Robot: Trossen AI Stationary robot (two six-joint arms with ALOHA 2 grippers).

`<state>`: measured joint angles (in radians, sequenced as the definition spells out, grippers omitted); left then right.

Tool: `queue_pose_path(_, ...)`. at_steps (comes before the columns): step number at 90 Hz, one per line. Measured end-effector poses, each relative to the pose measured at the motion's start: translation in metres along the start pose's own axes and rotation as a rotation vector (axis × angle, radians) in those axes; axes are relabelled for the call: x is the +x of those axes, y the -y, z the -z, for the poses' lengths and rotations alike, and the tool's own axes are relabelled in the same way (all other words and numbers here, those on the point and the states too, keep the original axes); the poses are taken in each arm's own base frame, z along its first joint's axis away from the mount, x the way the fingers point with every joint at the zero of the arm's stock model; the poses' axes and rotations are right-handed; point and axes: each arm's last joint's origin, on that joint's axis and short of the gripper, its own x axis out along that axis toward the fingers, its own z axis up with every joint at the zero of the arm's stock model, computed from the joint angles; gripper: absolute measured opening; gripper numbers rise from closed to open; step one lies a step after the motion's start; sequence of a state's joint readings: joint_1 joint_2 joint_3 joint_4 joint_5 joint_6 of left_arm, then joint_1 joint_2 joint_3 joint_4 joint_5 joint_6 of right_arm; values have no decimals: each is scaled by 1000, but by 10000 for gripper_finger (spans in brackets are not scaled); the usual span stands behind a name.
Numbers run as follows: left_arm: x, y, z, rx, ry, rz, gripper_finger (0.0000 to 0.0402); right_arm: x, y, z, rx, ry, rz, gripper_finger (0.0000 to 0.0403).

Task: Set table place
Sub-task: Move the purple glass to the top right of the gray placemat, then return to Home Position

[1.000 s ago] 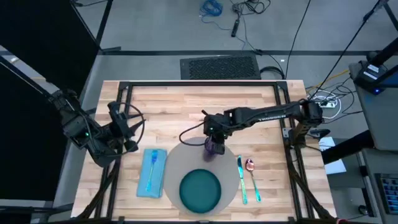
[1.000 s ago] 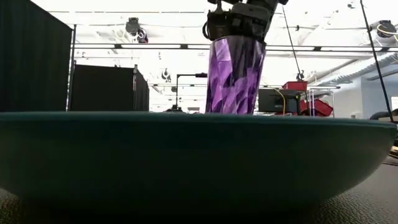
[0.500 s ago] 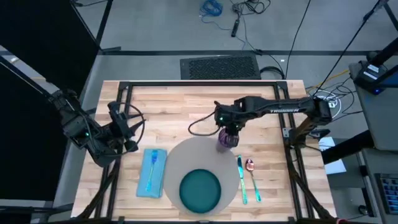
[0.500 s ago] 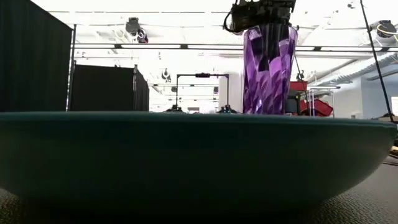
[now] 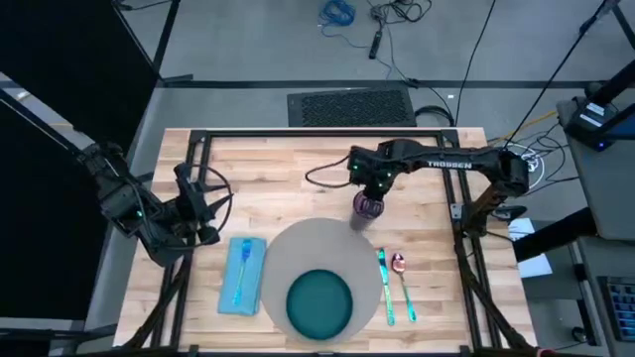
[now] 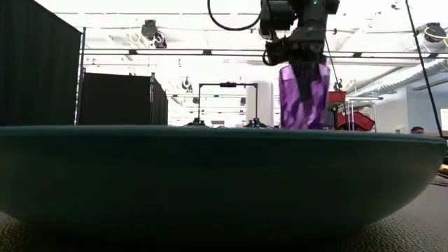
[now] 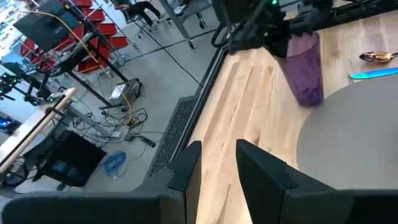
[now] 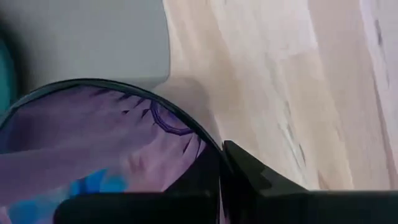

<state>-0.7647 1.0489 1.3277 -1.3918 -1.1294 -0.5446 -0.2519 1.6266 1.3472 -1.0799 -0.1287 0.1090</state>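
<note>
The purple cup (image 5: 367, 208) is gripped at its rim by the right gripper (image 5: 369, 195), upright beside the mat (image 5: 298, 248); its faceted wall is translucent.

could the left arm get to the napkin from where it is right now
Probably yes. The left hand waits open just beyond the light-blue napkin, with only bare table between them. The right hand is busy holding the purple cup across the mat, well out of the way.
</note>
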Motion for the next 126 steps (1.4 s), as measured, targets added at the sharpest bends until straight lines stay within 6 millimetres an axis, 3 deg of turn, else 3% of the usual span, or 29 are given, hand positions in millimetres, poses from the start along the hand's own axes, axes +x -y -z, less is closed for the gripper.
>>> queue_pose_path(24,0,0,0,1,0,0,86,-2,16,2,40,-24,17,0)
queue_pose_path(48,0,0,0,-1,0,0,86,-2,17,2,69,-23,15,9)
queue_pose_path(97,0,1,-1,-15,6,4,86,-3,17,-1,74,0,39,176)
queue_pose_path(126,0,1,-1,-14,6,4,86,-50,10,-9,50,18,36,188)
